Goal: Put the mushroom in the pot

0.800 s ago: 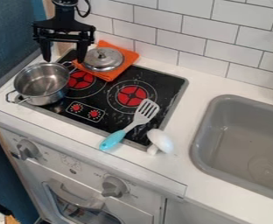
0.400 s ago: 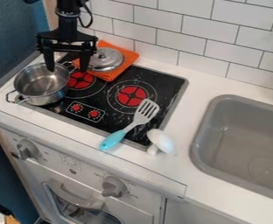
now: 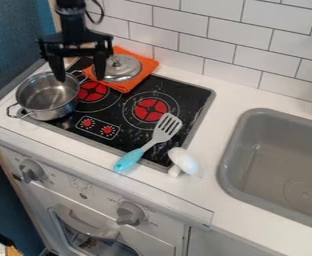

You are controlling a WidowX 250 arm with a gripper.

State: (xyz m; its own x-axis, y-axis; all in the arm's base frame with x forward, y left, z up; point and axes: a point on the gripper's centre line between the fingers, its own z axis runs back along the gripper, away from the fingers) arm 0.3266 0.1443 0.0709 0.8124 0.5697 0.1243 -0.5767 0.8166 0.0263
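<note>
The black gripper (image 3: pixel 80 78) hangs at the upper left, over the back right rim of the pot, its two fingers spread apart and nothing between them. Below and left of it stands the silver pot (image 3: pixel 47 102), uncovered, at the stove's left side, with no object visible inside. The white mushroom (image 3: pixel 184 161) lies on the counter by the stove's front right corner, well to the right of and nearer the camera than the gripper.
A spatula (image 3: pixel 157 138) with a turquoise handle lies across the stove's front right part. Behind, a silver lid (image 3: pixel 120 67) rests on an orange cloth (image 3: pixel 146 63). The grey sink (image 3: pixel 277 165) is at the right, and a tiled wall (image 3: pixel 202 35) runs along the back.
The gripper came slightly right from the first frame, then shifted slightly within the last moment. Pot, mushroom and spatula stay where they were.
</note>
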